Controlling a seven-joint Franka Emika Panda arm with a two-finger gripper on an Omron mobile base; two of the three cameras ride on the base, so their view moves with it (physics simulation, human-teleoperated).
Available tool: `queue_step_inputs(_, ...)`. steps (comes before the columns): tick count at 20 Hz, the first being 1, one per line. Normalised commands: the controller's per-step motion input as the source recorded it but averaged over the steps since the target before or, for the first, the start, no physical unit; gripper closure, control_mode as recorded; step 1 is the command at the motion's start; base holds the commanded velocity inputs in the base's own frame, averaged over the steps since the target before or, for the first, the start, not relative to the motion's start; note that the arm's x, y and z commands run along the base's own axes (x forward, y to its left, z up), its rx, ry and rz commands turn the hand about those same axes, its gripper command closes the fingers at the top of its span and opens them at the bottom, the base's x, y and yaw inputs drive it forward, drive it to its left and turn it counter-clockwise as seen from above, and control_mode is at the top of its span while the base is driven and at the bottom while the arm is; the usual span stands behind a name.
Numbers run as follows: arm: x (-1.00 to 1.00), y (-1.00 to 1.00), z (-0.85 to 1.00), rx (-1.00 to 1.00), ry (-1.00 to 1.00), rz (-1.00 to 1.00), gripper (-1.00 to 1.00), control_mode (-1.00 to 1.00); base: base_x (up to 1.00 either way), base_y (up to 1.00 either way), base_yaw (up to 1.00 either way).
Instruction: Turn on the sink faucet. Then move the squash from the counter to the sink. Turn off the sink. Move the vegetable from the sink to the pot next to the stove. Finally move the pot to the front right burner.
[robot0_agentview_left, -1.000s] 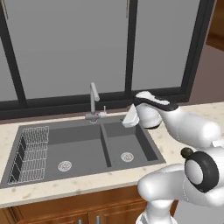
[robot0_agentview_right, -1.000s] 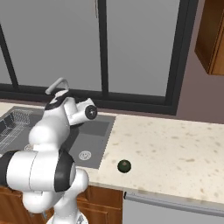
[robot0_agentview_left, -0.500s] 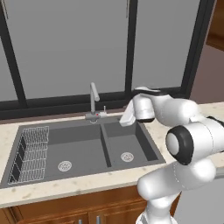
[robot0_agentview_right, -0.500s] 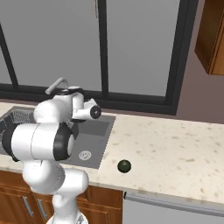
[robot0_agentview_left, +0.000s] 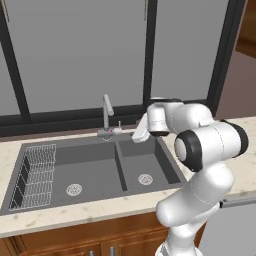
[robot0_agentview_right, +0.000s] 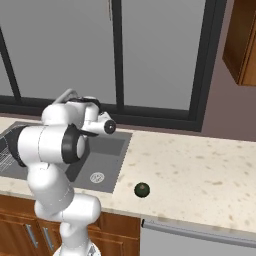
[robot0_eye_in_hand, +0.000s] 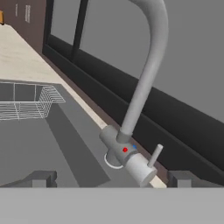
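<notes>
A: Item one, the tap?
B: Grey metal tap (robot0_agentview_left: 106, 116) at the back edge of the sink (robot0_agentview_left: 95, 170), centred behind the divider between the two basins. Tall angled spout; short lever (robot0_eye_in_hand: 154, 155) sticking out from the body, red dot beside it. No water visible.

A: The claw?
B: Gripper (robot0_eye_in_hand: 109, 178) just beside the tap base, on its right in the left base view. Fingers (robot0_eye_in_hand: 41, 178) spread wide apart, the tap body still ahead of them, nothing clamped. Contact with the lever: cannot tell.

A: The squash?
B: Small dark green ball (robot0_agentview_right: 142, 189) on the speckled counter (robot0_agentview_right: 200, 170), near the front edge, just right of the sink, well apart from the gripper.

A: Sink contents?
B: Wire rack (robot0_agentview_left: 34, 174) in the left basin; one round silver drain (robot0_agentview_left: 145, 179) in the right basin, another in the left.

A: Background?
B: Dark-framed window (robot0_agentview_left: 125, 50) behind the counter; brown cabinets (robot0_agentview_right: 15, 230) below.
</notes>
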Motion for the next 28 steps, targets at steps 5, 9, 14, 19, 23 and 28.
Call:
queue_step_inputs(5,0.23,0.23,-0.05,0.00,0.00,0.00,-1.00,-1.00,0.00,0.00,0.00)
queue_step_inputs(9,0.10,0.18,0.00,0.00,0.00,0.00,-1.00,-1.00,0.00,0.00,0.00)
queue_step_inputs(14,0.12,0.12,-0.02,0.00,-0.02,0.00,-1.00,-1.00,0.00,0.00,0.00)
queue_step_inputs(19,0.26,0.00,-0.13,0.02,-0.07,0.00,-1.00,-1.00,0.00,0.00,0.00)
queue_step_inputs(23,0.27,0.00,-0.15,0.01,-0.06,0.00,-1.00,-1.00,0.00,0.00,0.00)
queue_step_inputs(28,0.17,0.02,-0.17,0.00,-0.02,0.01,-1.00,-1.00,0.00,0.00,0.00)
